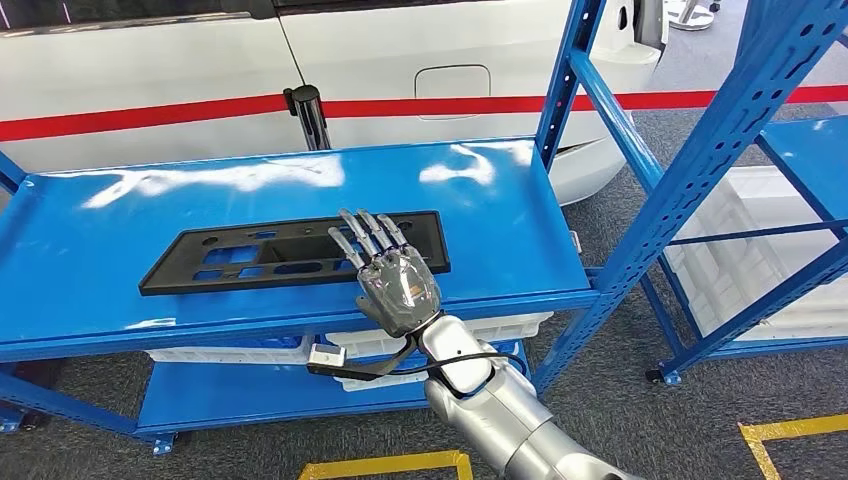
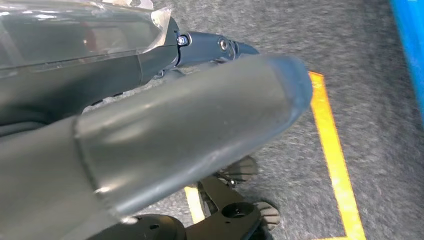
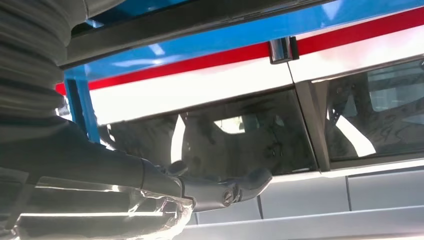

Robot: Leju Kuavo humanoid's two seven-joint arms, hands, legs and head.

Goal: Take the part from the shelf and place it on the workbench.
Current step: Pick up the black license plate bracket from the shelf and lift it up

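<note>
Now, right hand (image 1: 397, 290): raised at the front edge of the shelf, back of the hand toward the head camera, fingers (image 1: 360, 235) stretched out and slightly apart over the near right part of the part; it grasps nothing, though whether the fingertips touch the part cannot be told.
Right arm (image 1: 500, 410): silver, coming up from below, a black cable looped at the wrist.
Part (image 1: 270, 255): flat black plastic panel with cut-outs, lying flat on the top deck of the shelf, long side along the front edge.
Shelf (image 1: 100, 260): glossy blue deck on blue uprights; white bins (image 1: 240, 350) sit on the level below.
Left hand (image 2: 165, 135): hanging above grey carpet, thick grey thumb and a darker finger seen close up; the hand is open.
Floor (image 2: 360, 60): grey carpet with yellow tape lines (image 2: 332, 145).
Background: white car (image 1: 400, 60) and a red barrier belt behind the shelf; a second blue rack (image 1: 800, 170) to the right, holding a white bin.
</note>
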